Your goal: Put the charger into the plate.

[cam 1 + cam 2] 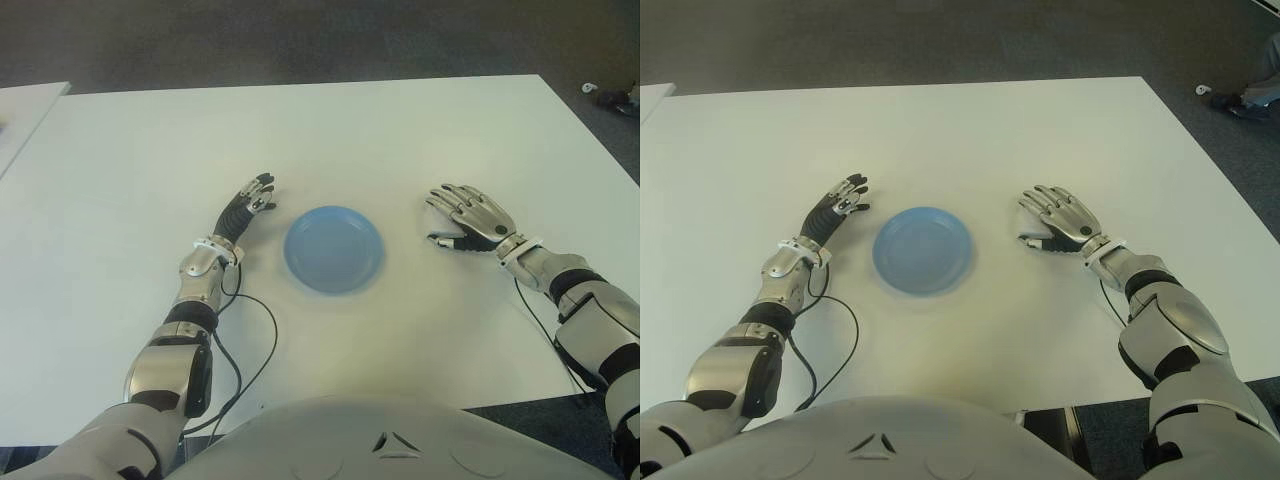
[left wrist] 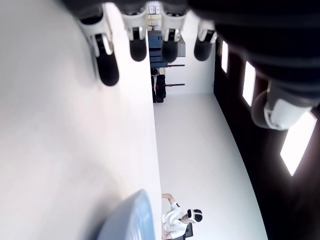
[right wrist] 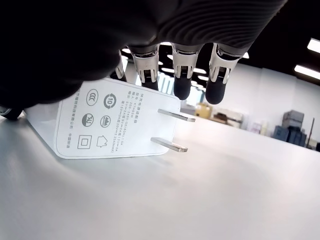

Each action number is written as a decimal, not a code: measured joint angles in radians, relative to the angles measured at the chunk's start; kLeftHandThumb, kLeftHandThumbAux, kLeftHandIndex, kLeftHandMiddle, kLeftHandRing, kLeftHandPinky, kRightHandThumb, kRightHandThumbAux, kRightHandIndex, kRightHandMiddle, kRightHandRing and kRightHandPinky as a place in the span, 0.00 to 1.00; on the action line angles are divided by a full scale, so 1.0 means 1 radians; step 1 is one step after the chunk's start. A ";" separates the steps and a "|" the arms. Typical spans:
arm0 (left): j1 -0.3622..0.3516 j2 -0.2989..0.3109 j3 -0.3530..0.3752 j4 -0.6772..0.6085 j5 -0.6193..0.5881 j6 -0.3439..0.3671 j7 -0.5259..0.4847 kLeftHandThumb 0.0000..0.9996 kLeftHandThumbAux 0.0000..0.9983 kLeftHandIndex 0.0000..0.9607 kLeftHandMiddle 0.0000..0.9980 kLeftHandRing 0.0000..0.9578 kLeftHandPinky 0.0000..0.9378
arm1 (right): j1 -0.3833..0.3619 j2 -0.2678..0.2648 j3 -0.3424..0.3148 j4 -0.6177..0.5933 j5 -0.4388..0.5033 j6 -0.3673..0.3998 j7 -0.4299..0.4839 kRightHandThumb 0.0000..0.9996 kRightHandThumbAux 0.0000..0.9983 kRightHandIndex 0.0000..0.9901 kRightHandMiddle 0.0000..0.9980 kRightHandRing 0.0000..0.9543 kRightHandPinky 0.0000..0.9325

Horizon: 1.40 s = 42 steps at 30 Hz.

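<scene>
A blue plate (image 1: 333,249) sits in the middle of the white table (image 1: 330,130). The white charger (image 3: 100,125) lies on the table under my right hand, its two metal prongs (image 3: 172,130) sticking out sideways. My right hand (image 1: 440,218) hovers flat to the right of the plate, with its fingers (image 3: 182,70) stretched out over the charger and not closed on it. In the eye views the palm hides most of the charger. My left hand (image 1: 258,192) shows just left of the plate, fingers extended, holding nothing.
A black cable (image 1: 250,350) loops on the table beside my left forearm. A second white table (image 1: 20,110) stands at the far left. Small objects (image 1: 610,97) lie on the floor beyond the right edge. A person (image 2: 182,220) sits far off.
</scene>
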 measured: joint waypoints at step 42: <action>0.013 0.008 -0.004 -0.022 -0.007 -0.002 -0.024 0.00 0.38 0.04 0.01 0.00 0.02 | 0.004 0.017 -0.040 -0.028 0.104 -0.133 0.122 0.36 0.20 0.05 0.13 0.31 0.58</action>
